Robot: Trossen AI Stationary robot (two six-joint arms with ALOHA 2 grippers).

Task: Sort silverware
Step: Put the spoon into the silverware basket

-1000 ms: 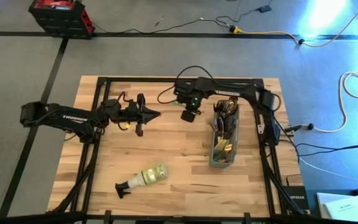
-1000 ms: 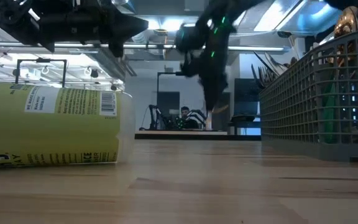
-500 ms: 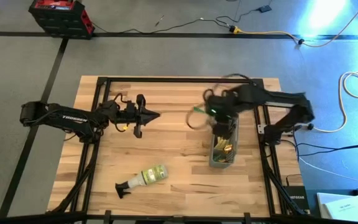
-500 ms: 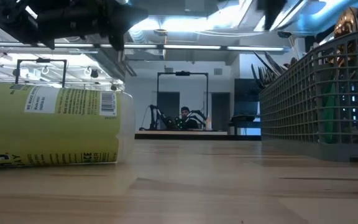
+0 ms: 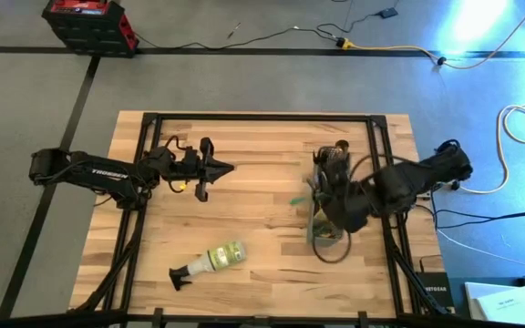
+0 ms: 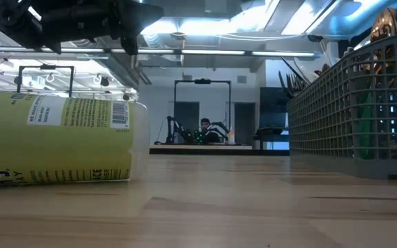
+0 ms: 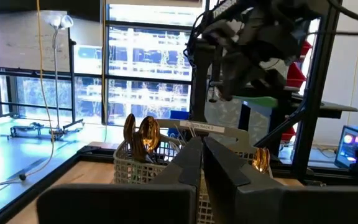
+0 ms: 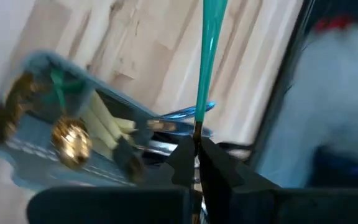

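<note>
The table (image 5: pixel 244 219) carries little that is unsorted: no fork, spoon or knife lies on the bare wood in the high view, so I judge the job nearly done. The caddy (image 5: pixel 326 214), right of centre in that view, is crowded with silverware (image 7: pixel 143 134); gold bowls and dark handles stand up out of it, and cream handles show in my right wrist view. Little of the sorting is left.

My right gripper (image 8: pixel 196 152) sits over the caddy at right centre of the high view, blurred there. Its fingers are pinched tight on one green-handled piece (image 8: pixel 207 56). In the wrist view the handle runs straight away from my fingertips, its long axis in line with the fingers, its tapered green end pointing outward over the wood past the caddy's edge. The working end is hidden between my fingers, so I cannot tell fork, spoon or knife. In the high view a green streak (image 5: pixel 296 199) juts toward the left from the gripper, just beside the caddy.

My left gripper (image 5: pixel 227 168) waits left of centre in the high view, fingers pressed together, holding nothing, pointing toward the caddy.

A spray bottle (image 5: pixel 210 261) lies on its side at lower centre.
</note>
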